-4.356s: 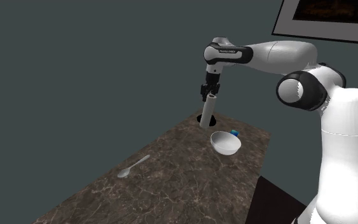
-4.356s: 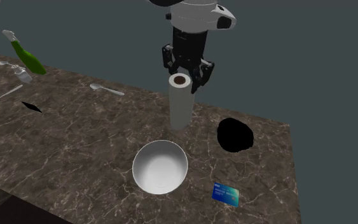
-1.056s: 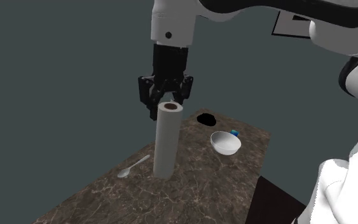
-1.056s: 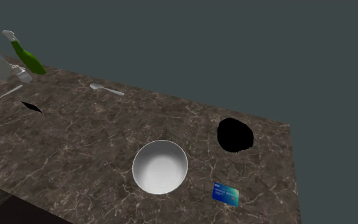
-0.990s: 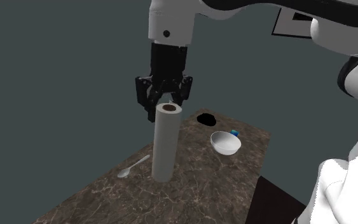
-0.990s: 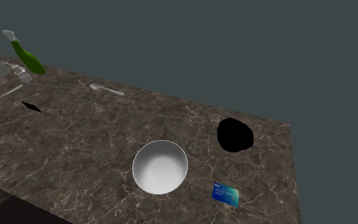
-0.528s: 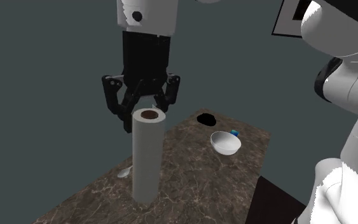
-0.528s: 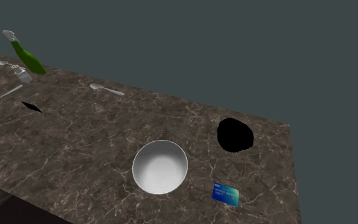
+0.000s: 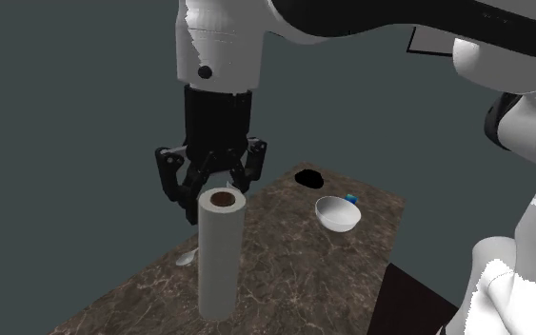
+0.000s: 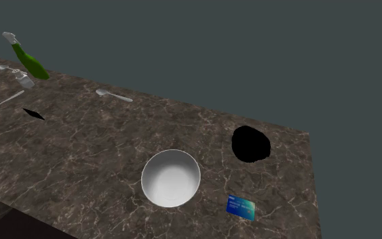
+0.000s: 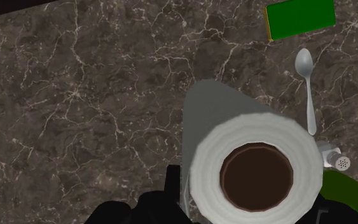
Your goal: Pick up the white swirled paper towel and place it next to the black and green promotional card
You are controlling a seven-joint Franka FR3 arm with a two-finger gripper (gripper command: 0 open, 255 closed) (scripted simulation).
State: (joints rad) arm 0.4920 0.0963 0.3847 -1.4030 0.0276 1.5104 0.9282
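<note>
Dark veined stone counter (image 9: pixel 294 276) under a flat grey-green wall. Nearest, at the lower middle of the shoulder view: white paper towel roll (image 9: pixel 220 257), upright, brown core showing at the top. Gripped at that top end by the black tool (image 9: pixel 215 190), with fingers (image 9: pixel 174 179) closed in on either side of the rim. Cannot tell whether resting on the counter or hanging just above it.

Seen from the wrist camera straight down the core, with the green card (image 11: pixel 300 19) lying flat on the stone beyond the roll, near but apart. Spoon (image 11: pixel 306 83) between that card and a small shaker (image 11: pixel 334 157); green bottle (image 11: pixel 352 194) close beside the roll's top.

Probably light for its bulk, soft and springy outside, stiff only through the cardboard core. Easy to dent under a hard squeeze, yet unlikely to slip, given the rough paper. Tall and narrow, so prone to swinging in the grip and tipping on release. Worth setting down square and letting go gently. Best held across the core at the top, as now, firm rather than hard.

Just behind the roll in the shoulder view, another spoon (image 9: pixel 186 257). Farther back, right of the middle: white bowl (image 9: pixel 338 213). Beside it, a teal card (image 10: pixel 240 207), judged by colour not to be the target. Last, a round black patch (image 9: pixel 307 177) at the counter's far end.
</note>
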